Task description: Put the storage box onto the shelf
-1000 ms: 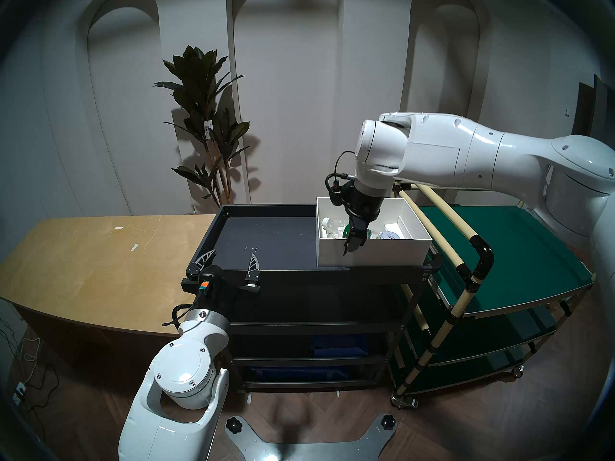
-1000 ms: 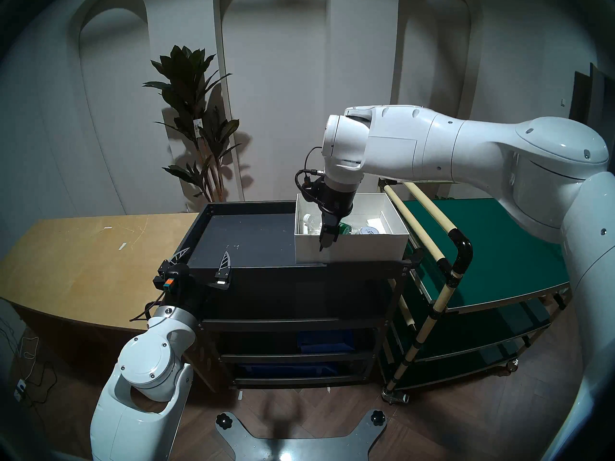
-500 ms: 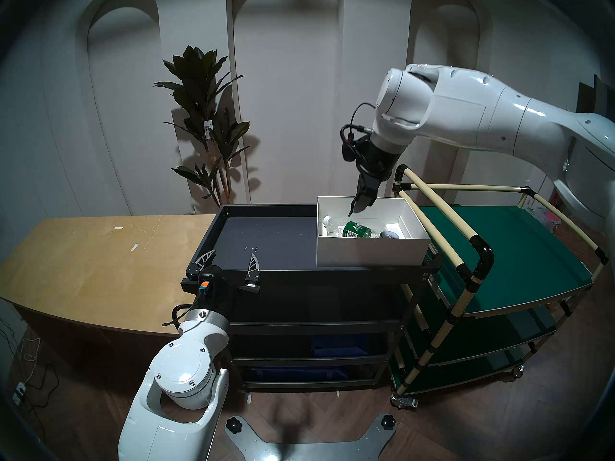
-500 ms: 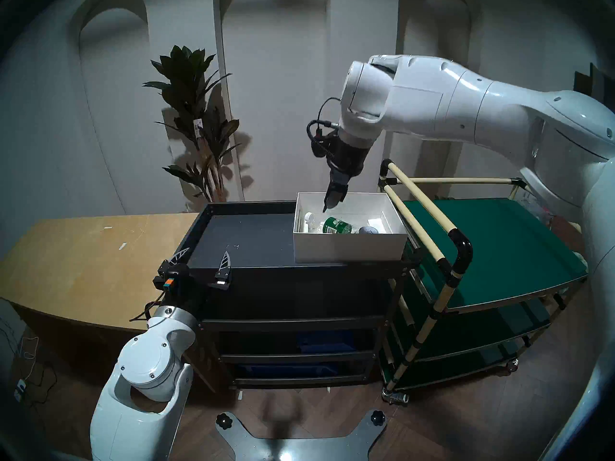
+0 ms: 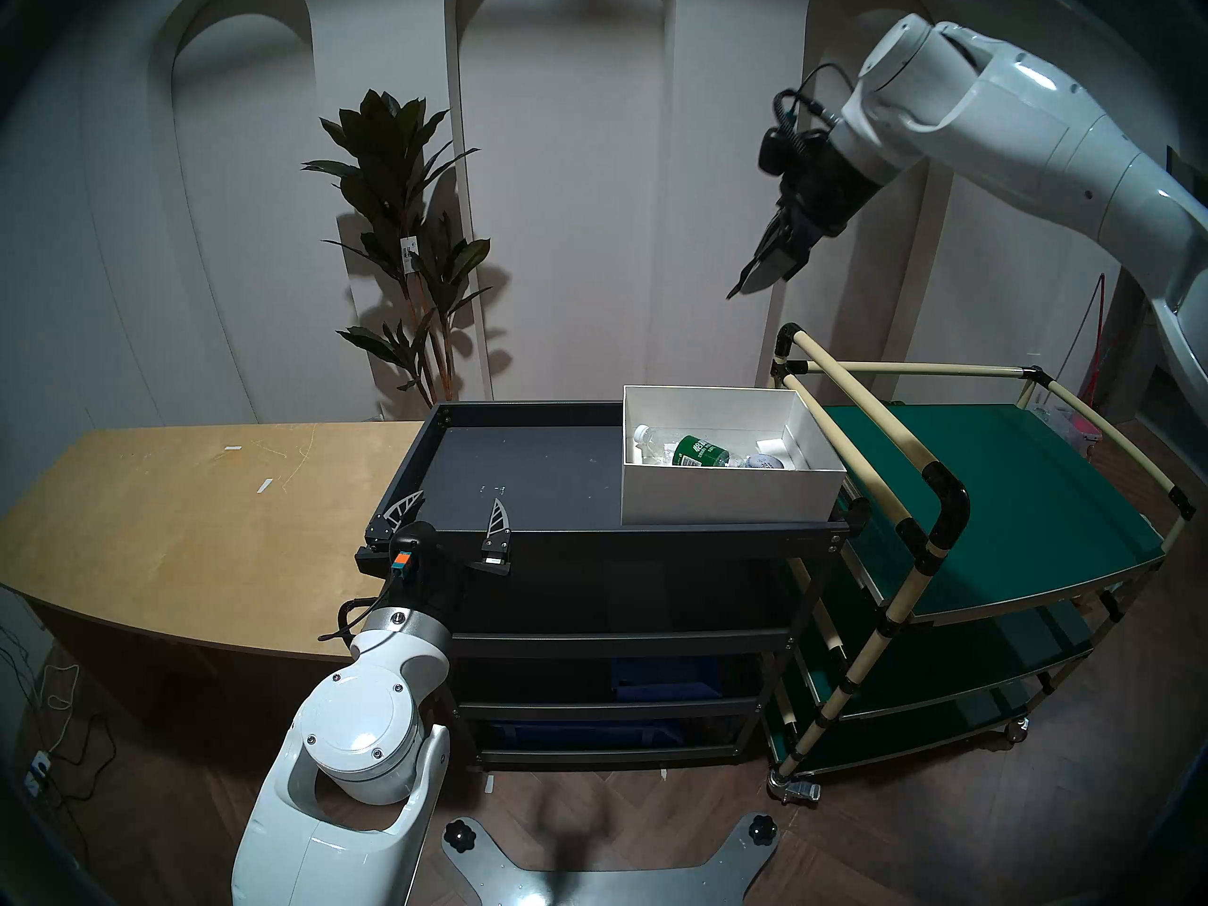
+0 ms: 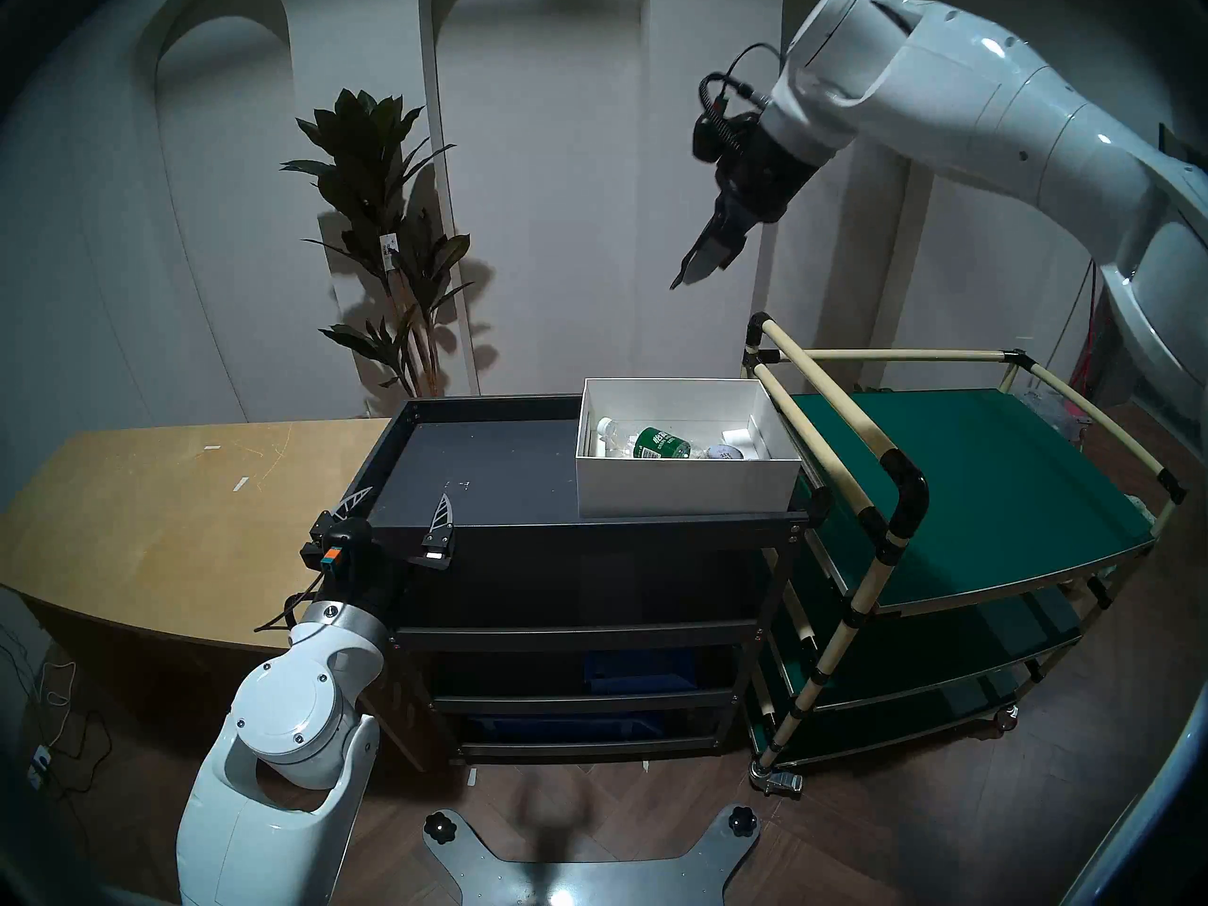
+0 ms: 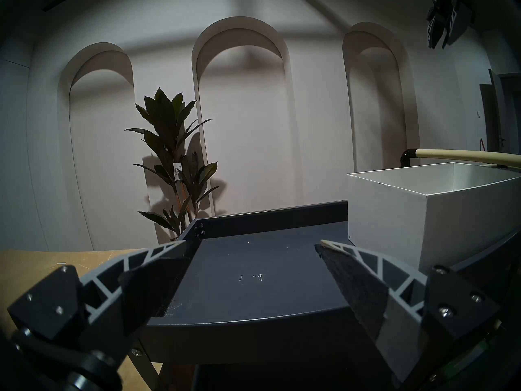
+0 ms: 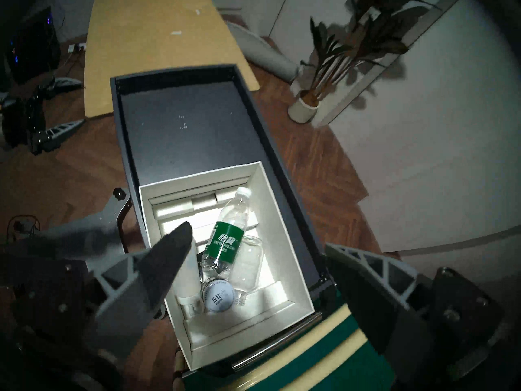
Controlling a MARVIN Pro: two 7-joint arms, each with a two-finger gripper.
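Observation:
The white storage box (image 5: 725,496) stands on the right end of the black shelf's top tray (image 5: 523,473), against the rim. It holds a green-label bottle (image 5: 703,452) and small containers. My right gripper (image 5: 752,283) hangs high above the box, open and empty; its wrist view looks down into the box (image 8: 279,235) between the spread fingers (image 8: 172,257). My left gripper (image 5: 457,498) is open and empty at the tray's front left corner, fingers pointing forward over the front rim (image 7: 253,320). The box also shows in the left wrist view (image 7: 394,212).
A green-decked cart with cream pipes (image 5: 980,493) stands directly right of the shelf, its rail beside the box. A light wooden table (image 5: 196,506) adjoins the shelf's left. A potted plant (image 5: 405,231) stands behind. Blue bins (image 5: 660,676) sit on a lower shelf tier.
My right gripper rose up and to the right out of the box. The box stays on the tray. The left arm has not moved.

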